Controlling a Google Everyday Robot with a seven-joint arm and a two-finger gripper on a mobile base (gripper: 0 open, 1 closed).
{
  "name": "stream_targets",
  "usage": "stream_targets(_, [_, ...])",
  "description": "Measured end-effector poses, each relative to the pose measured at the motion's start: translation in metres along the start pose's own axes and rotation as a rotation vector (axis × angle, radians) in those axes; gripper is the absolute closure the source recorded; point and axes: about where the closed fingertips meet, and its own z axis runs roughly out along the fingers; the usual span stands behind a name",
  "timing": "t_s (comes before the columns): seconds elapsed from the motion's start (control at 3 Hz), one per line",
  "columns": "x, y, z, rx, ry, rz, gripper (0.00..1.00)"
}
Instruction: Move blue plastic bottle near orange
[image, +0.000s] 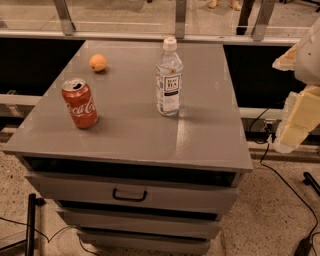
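The blue plastic bottle (168, 78) is a clear water bottle with a white cap and a white label. It stands upright at the middle right of the grey cabinet top (130, 135). The orange (98, 62) lies at the back left of the top, well apart from the bottle. My gripper (296, 122) is a pale blocky shape at the right edge of the view, off the cabinet's right side and well clear of the bottle. It holds nothing that I can see.
A red Coca-Cola can (79, 103) stands upright at the left front of the top, in front of the orange. The cabinet has drawers with a dark handle (129, 195). Black cables (287, 185) run over the floor at the right. A railing (150, 36) runs behind.
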Motion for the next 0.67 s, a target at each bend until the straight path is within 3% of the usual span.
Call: stream_targets(0.67, [-0.002,-0.0024,-0.0015,0.002,-0.027,0.01,0.0])
